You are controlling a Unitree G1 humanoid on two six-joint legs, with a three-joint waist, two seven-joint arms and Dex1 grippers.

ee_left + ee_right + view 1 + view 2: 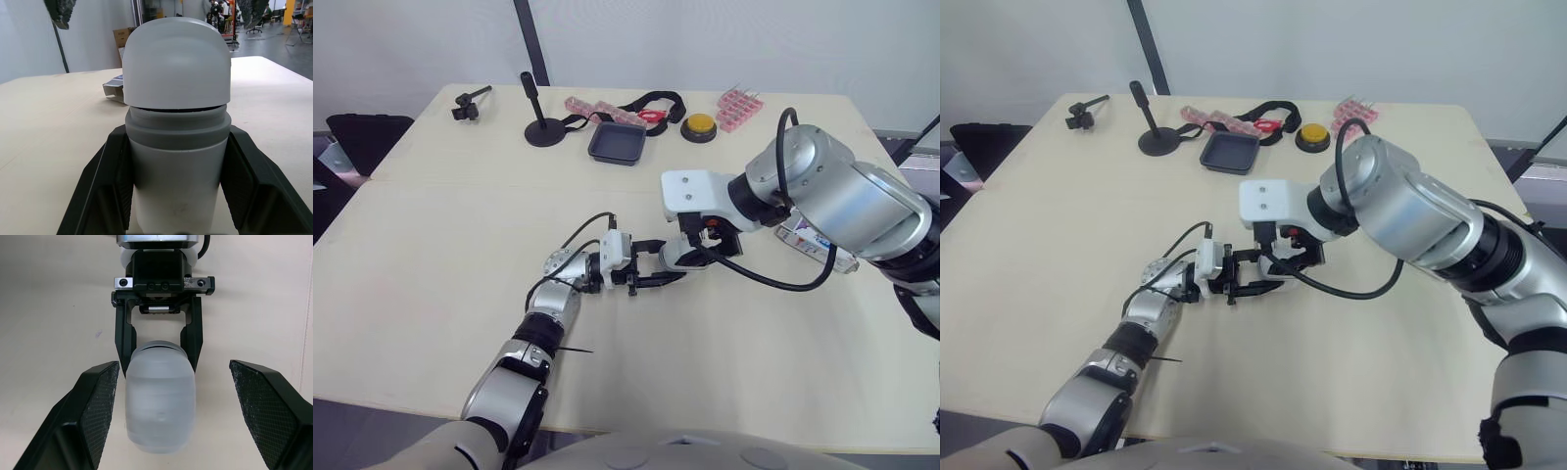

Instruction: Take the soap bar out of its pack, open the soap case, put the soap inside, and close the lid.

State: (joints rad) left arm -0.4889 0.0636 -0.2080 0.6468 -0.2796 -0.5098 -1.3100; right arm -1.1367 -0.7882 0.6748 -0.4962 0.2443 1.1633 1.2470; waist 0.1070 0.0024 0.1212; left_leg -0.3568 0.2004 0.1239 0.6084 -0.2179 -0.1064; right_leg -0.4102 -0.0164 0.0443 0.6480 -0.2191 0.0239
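We judge the step in hand to be opening the soap case [160,406], which sits over the middle of the worktop [460,245], well apart from every edge. The left pincer [177,142] pinches its lower body from both sides. The domed lid end points away from that wrist, with a thin dark seam showing between lid and body. The right pincer [173,366] hangs spread wide, one finger on either side of the lid and touching neither side.

To do this well, we would bring the right fingers in evenly on the lid alone, past the seam, so that they do not clamp the body too. We would keep the left grip firm and pull straight along the case's axis, since its smooth round shell may slip or twist. The pack [811,243] lies near the worktop's right edge; we cannot tell whether the soap is out of it.
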